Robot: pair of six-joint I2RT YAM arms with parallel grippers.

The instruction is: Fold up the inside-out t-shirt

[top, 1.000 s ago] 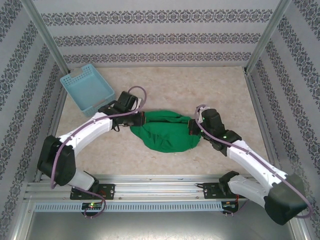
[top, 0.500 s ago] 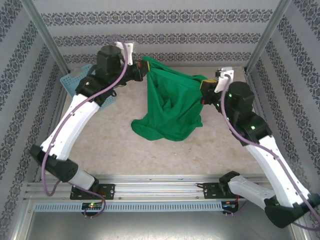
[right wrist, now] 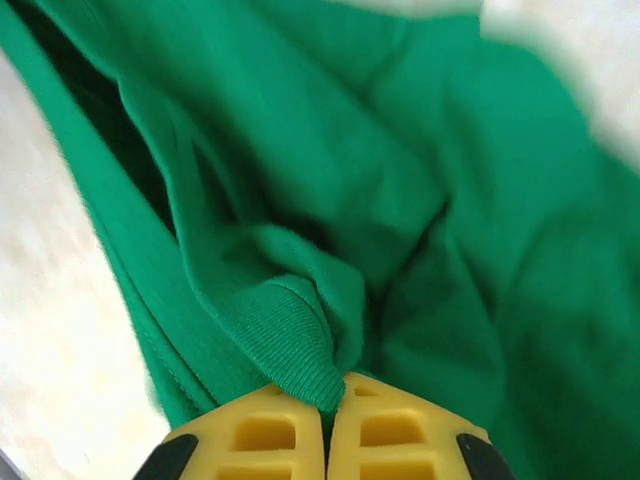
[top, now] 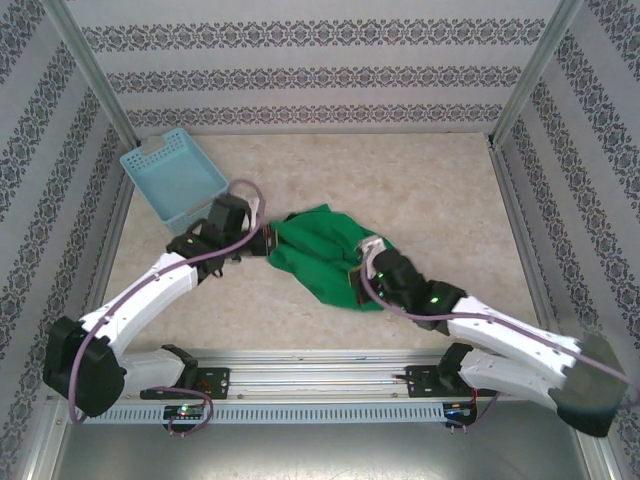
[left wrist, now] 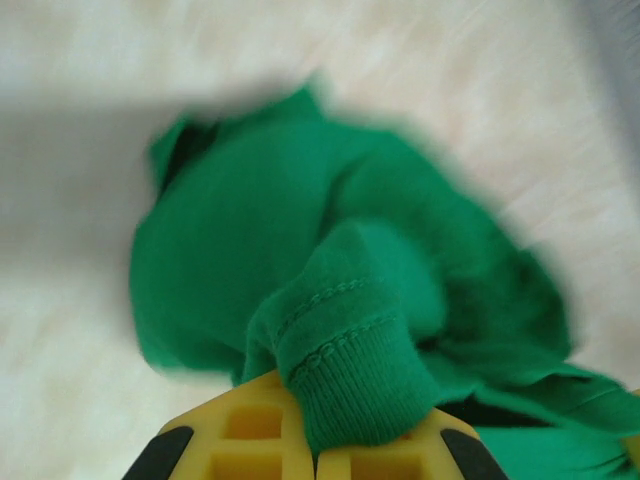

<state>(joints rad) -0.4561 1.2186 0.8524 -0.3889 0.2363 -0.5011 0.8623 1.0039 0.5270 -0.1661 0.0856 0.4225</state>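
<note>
The bright green inside-out t-shirt [top: 318, 255] lies bunched on the table between the two arms. My left gripper [top: 270, 243] holds its left edge, shut on a ribbed green hem [left wrist: 355, 385] between the yellow fingers [left wrist: 250, 440]. At the cloth's lower right end my right gripper [top: 357, 282] is shut on another ribbed fold of the t-shirt [right wrist: 290, 355], pinched between its yellow fingers [right wrist: 400, 430]. Loose folds of the t-shirt [right wrist: 430, 180] spread out beyond the right fingers. No tag shows.
A light blue lattice basket [top: 175, 176] sits at the back left of the beige table [top: 420, 190]. Patterned walls and metal posts close in the sides. The aluminium rail [top: 320, 370] with the arm bases runs along the near edge.
Both arms had lifted the t-shirt high and spread toward the back; now they have come down and nearer, laying it bunched on the table. Both grips stayed shut.
</note>
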